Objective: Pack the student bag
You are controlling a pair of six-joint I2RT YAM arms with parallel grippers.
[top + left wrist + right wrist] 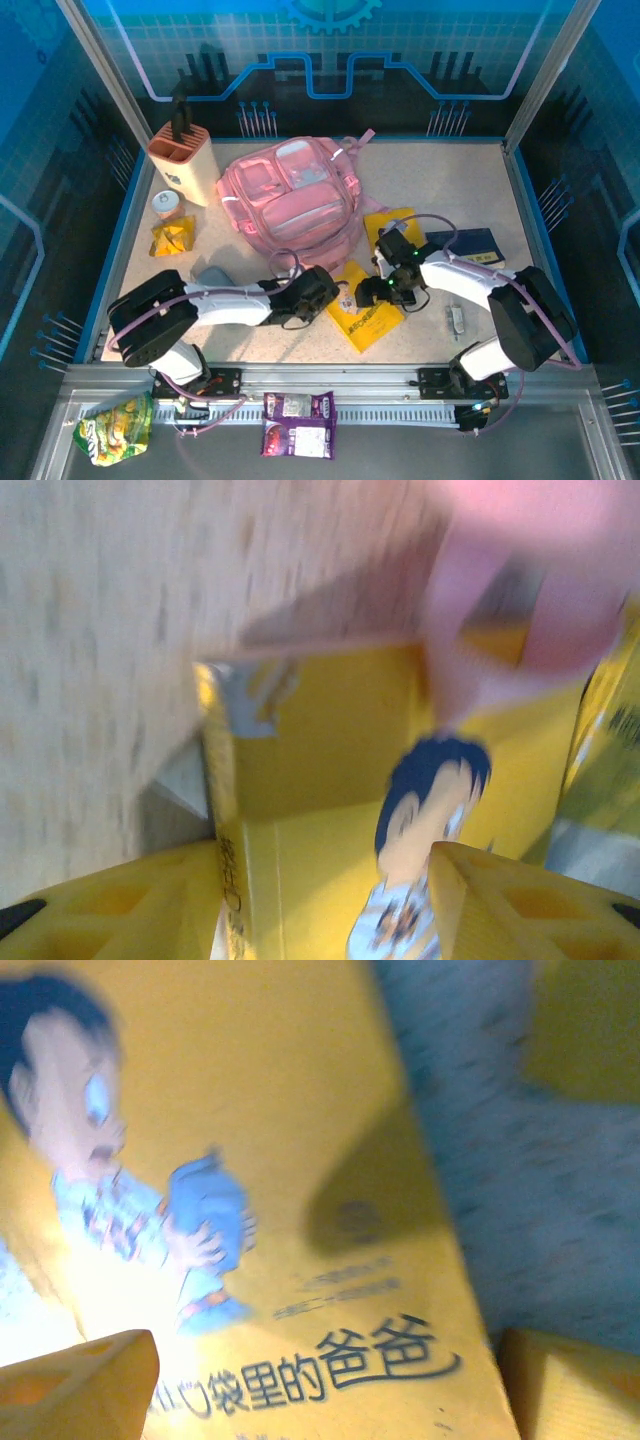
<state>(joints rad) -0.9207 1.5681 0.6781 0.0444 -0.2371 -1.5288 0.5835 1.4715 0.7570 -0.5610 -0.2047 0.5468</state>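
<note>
The pink student bag lies at the back middle of the table, and one of its straps reaches into the left wrist view. In front of it a yellow book with a cartoon boy on the cover lies flat between both grippers. My left gripper is at the book's left edge. In its wrist view the jaws stand apart over the cover, with nothing clamped. My right gripper hovers open over the book's right part, its yellow fingers astride the title text.
A second yellow book and a dark blue book lie right of the bag. To the left are a peach holder, a small cup, a yellow packet and a grey item. Snack packets rest on the front rail.
</note>
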